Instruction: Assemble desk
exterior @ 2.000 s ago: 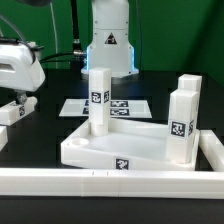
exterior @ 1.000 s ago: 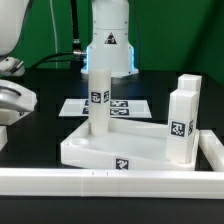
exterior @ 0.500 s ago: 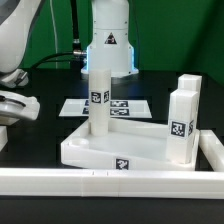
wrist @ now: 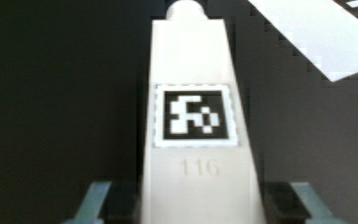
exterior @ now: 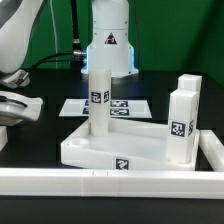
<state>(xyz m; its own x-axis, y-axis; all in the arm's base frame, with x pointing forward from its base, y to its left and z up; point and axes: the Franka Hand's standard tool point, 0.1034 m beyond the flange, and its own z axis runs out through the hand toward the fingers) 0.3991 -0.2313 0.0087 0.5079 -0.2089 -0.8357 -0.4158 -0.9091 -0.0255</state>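
The desk slab (exterior: pixel 110 150) lies flat inside the rails. One square leg (exterior: pixel 98 100) stands upright at its far left corner, and two more legs (exterior: pixel 180 125) (exterior: pixel 190 95) stand at its right corners. My gripper (exterior: pixel 8 112) is low at the exterior view's left edge, mostly cut off. In the wrist view a fourth tagged leg (wrist: pixel 197 110) lies lengthwise in my closed gripper (wrist: pixel 201 205). The fingers (wrist: pixel 101 200) stand on each side of the leg, gripping it.
White border rails run along the front (exterior: pixel 100 182) and right (exterior: pixel 212 150) of the slab. The marker board (exterior: pixel 115 106) lies behind the slab, in front of the robot base (exterior: pixel 108 45). A white flat sheet (wrist: pixel 327 40) shows beyond the lying leg.
My hand has come down at the exterior view's left, from above the lying leg to low over it. In the last half second it has hardly moved.
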